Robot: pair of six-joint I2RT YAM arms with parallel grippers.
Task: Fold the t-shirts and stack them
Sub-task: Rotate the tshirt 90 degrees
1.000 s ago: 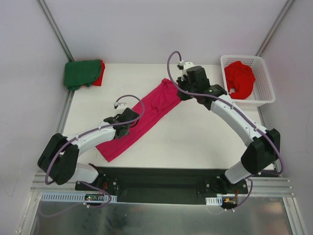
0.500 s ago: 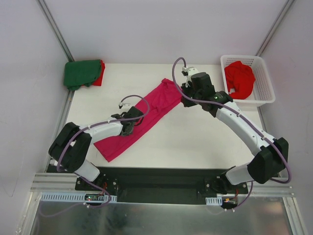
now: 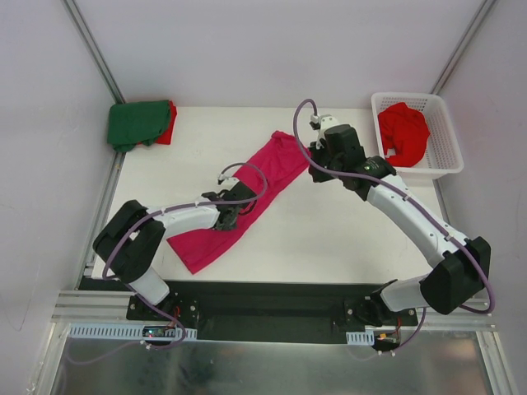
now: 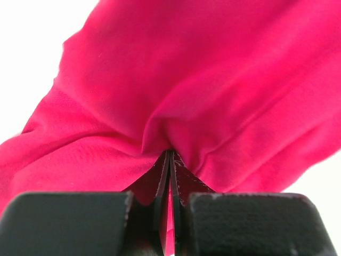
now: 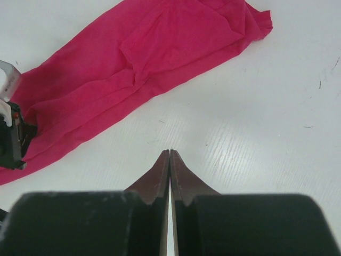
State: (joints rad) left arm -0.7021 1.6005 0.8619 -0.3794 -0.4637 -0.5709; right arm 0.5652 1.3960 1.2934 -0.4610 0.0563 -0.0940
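The magenta-pink t-shirt point(image 3: 268, 169) lies as a long diagonal strip across the middle of the table. My left gripper point(image 3: 239, 211) is shut on a fold near the strip's lower half; in the left wrist view the cloth point(image 4: 186, 80) bunches into the closed tips point(image 4: 169, 153). My right gripper point(image 3: 316, 173) hangs shut and empty over bare table just right of the shirt's upper end point(image 5: 133, 69), its tips point(image 5: 170, 152) together. A dark green t-shirt point(image 3: 136, 123) sits folded on a red one point(image 3: 168, 128) at the back left.
A white lattice basket point(image 3: 445, 132) stands at the back right with a crumpled red t-shirt point(image 3: 402, 133) inside. Metal frame posts rise at both back corners. The left arm's wrist point(image 5: 10, 140) shows at the left edge of the right wrist view.
My left gripper has slid rightward, pulling the shirt's lower part with it. My right gripper has moved right, off the shirt's upper end, staying shut.
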